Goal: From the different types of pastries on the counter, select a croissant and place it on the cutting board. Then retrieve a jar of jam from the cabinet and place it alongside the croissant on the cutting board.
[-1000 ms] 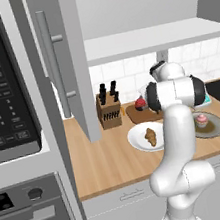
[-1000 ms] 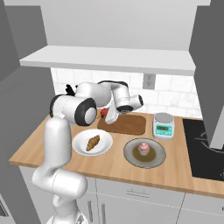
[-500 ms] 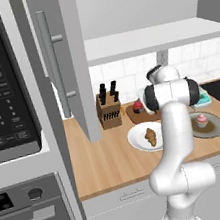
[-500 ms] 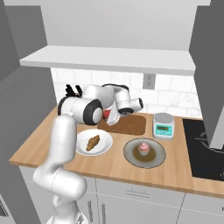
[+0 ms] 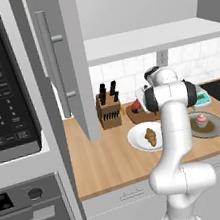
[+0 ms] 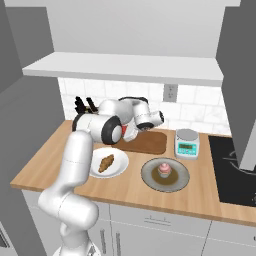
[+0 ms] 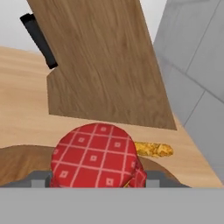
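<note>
Hand view: the jar of jam (image 7: 97, 156) sits at the bottom centre, its red checked cloth top facing the camera, with the wooden knife block (image 7: 100, 61) standing just behind it.
Jar position: in the left base view the jar of jam (image 5: 136, 107) shows as a small red shape at the left end of the cutting board (image 5: 136, 117), low over it; whether it touches the board I cannot tell.
Gripper: the gripper (image 6: 131, 133) is at the jar, seen beside the red of it in the right base view; whether the fingers are clenched on it or released I cannot tell, since the tips are hidden.
Cutting board: the dark brown cutting board (image 6: 147, 142) lies on the counter (image 6: 130, 187) near the tiled back wall.
Croissant: the croissant (image 6: 106, 163) lies on a white plate (image 6: 119, 167) in front of the board, not on it.
Cupcake: a pink-frosted cupcake (image 6: 164, 169) stands on a grey plate (image 6: 177, 179) to the right of the white plate.
Yellow object: a small yellow-orange thing (image 7: 153, 149) lies on the counter just behind the jar; too small to identify.
Scale: a small kitchen scale (image 6: 186, 143) stands right of the board.
Cabinet: the cabinet (image 5: 71, 62) door stands open, its bar handle toward the microwave (image 5: 1, 84).
</note>
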Tool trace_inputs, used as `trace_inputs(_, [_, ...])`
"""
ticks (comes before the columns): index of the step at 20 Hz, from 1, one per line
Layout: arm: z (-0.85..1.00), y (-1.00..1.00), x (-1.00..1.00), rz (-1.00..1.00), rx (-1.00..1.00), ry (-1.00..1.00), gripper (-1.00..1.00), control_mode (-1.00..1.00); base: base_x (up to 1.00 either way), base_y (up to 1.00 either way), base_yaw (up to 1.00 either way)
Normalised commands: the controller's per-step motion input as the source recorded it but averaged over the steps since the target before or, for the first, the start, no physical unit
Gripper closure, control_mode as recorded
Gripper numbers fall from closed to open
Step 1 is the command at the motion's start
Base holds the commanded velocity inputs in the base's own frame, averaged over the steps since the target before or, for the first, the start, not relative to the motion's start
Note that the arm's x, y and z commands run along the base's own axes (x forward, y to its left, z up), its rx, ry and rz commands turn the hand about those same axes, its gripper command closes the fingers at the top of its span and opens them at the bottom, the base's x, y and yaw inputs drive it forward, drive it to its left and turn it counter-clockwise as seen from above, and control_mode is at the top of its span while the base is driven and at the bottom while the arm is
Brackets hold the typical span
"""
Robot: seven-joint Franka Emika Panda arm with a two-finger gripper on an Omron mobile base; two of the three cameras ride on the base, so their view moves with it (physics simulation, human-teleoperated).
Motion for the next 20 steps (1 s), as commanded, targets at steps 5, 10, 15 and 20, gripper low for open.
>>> trace_inputs(5, [-0.4, 0.0, 0.04, 0.01, 0.0, 0.0, -1.0, -1.0, 0.0, 0.0, 0.0])
trace_inputs(10, [-0.19, 0.0, 0.0, 0.01, 0.0, 0.0, -1.0, -1.0, 0.0, 0.0, 0.0])
trace_inputs(15, [0.0, 0.0, 0.0, 0.03, 0.0, 0.01, -1.0, -1.0, 0.0, 0.0, 0.0])
trace_inputs(20, [0.19, -0.23, 0.0, 0.04, 0.0, 0.0, -1.0, -1.0, 0.0, 0.0, 0.0])
